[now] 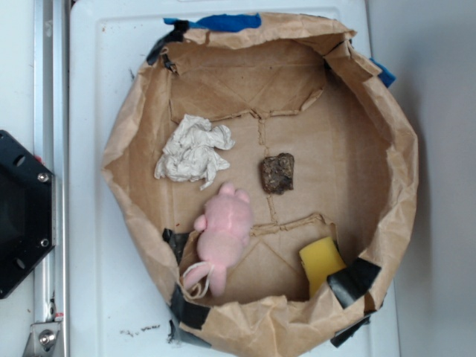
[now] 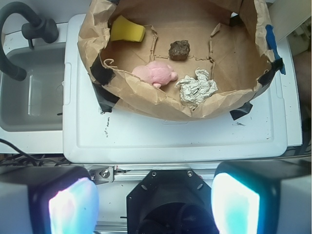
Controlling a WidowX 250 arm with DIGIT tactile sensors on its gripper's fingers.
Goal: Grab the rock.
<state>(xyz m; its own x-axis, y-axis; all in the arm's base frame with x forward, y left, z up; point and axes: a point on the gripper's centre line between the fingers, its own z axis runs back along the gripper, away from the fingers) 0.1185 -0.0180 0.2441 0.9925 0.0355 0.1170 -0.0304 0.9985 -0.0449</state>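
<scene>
Both my fingers sit spread wide at the wrist view's bottom edge, holding nothing. Far off, the rock lies in the paper bag, beyond 1 pink plush toy.

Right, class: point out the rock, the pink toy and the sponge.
rock (image 1: 277, 173): exterior view, middle of its top.
pink toy (image 1: 225, 227): exterior view, on its body.
sponge (image 2: 126, 30): wrist view, centre of its yellow face.
</scene>
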